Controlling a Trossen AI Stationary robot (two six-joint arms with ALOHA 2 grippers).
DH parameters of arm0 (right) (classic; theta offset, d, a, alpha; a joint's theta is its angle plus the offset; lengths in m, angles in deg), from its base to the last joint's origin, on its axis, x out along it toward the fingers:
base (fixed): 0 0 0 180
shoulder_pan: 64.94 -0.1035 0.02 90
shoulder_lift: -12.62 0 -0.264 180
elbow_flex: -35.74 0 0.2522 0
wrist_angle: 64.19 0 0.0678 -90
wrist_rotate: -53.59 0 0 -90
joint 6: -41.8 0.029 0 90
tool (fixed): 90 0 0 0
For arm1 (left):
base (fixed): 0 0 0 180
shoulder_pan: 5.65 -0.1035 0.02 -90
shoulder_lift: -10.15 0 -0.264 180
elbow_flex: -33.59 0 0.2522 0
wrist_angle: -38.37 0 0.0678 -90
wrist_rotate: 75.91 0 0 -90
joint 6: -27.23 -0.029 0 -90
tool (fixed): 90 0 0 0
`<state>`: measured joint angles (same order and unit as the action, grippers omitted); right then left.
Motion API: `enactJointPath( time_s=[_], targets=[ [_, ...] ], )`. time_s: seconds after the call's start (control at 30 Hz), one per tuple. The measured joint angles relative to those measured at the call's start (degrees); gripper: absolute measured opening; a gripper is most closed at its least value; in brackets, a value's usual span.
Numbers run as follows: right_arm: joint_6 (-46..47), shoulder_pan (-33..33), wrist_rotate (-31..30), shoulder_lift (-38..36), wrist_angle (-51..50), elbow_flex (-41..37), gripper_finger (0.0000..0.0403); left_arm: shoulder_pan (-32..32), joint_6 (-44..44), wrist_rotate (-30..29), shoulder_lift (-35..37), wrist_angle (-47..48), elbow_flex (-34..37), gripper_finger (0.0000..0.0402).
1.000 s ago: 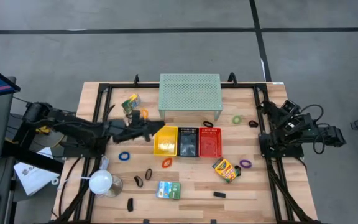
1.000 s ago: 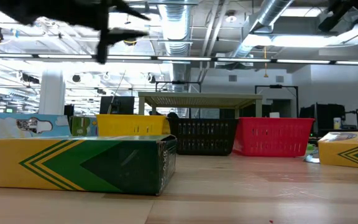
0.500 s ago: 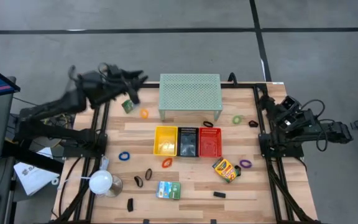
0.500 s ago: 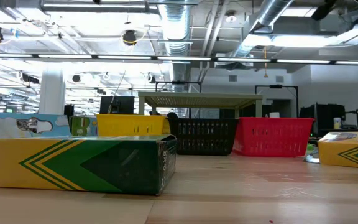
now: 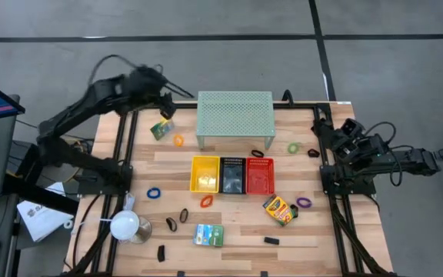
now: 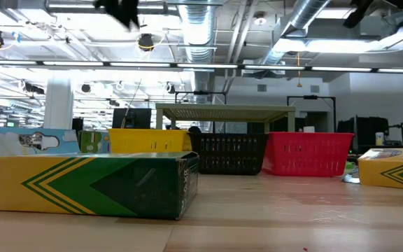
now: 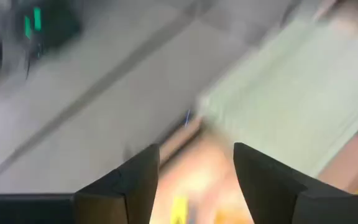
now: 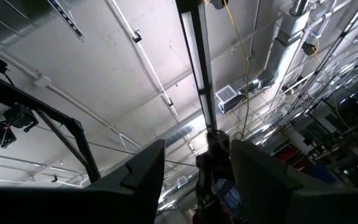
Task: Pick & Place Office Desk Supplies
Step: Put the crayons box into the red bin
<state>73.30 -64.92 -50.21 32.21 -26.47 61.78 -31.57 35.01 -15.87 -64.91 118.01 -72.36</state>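
Left arm raised over the table's far left corner
Left gripper (image 7: 196,171): fingers apart, empty, near the mesh shelf (image 5: 234,114). Right gripper (image 8: 197,163): right edge, fingers apart, empty.

A large open industrial lab or workshop hall: bare silver ventilation ducts (image 6: 200,31) and long strip lights (image 8: 199,59) run across an exposed ceiling, and the slatted wooden worktable (image 5: 229,238) stands on a grey concrete floor (image 5: 206,19).
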Motion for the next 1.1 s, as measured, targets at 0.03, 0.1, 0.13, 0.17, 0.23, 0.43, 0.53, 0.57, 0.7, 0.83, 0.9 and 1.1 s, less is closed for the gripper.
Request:
enactJointPath(
  time_s=[0.03,0.1,0.13,0.17,0.23,0.43,0.53,0.57,0.7,0.83,0.9,1.1],
  targets=[
    [0.0,0.0,0.0,0.0,0.0,0.0,0.0179,-1.0,1.3,0.3,-1.7,3.6,0.3,0.0201],
    [0.0,0.0,0.0,0.0,-0.1,0.0,0.0179,-3.3,4.0,0.8,-5.1,9.1,1.4,0.0201],
    [0.0,0.0,0.0,0.0,-0.4,0.0,0.0179,-4.3,5.1,1.1,-6.8,11.3,2.2,0.0201],
    [0.0,0.0,0.0,0.0,-0.6,0.0,0.0179,-5.1,6.1,1.2,-8.2,12.4,3.2,0.0201],
    [0.0,0.0,0.0,0.0,-0.7,0.0,0.0179,-6.7,6.6,1.4,-10.9,12.6,5.7,0.0201],
    [0.0,0.0,0.0,0.0,-0.8,0.0,0.0179,-12.1,4.5,9.4,-17.2,8.9,13.5,0.0201],
    [0.3,0.0,0.0,0.0,-1.5,0.0,0.0179,-14.5,2.8,9.9,-18.2,4.8,17.0,0.0201],
    [0.6,0.0,0.0,0.0,-1.6,0.0,0.0179,-15.2,2.2,10.6,-18.3,4.2,18.0,0.0201],
    [1.1,0.0,0.0,0.0,-1.8,0.0,0.0179,-18.2,-1.2,18.0,-17.7,0.5,21.2,0.0201],
    [1.1,0.0,0.1,0.0,-1.8,0.0,0.0179,-20.0,-6.3,20.8,-16.7,-2.6,24.0,0.0201],
    [1.1,0.0,0.2,0.0,-1.8,0.0,0.0179,-20.6,-7.9,20.9,-16.1,-3.6,24.7,0.0201],
    [1.1,0.0,0.1,0.0,-3.7,0.0,0.0179,-21.8,-10.4,21.5,-16.0,-6.8,27.0,0.0201]
  ],
)
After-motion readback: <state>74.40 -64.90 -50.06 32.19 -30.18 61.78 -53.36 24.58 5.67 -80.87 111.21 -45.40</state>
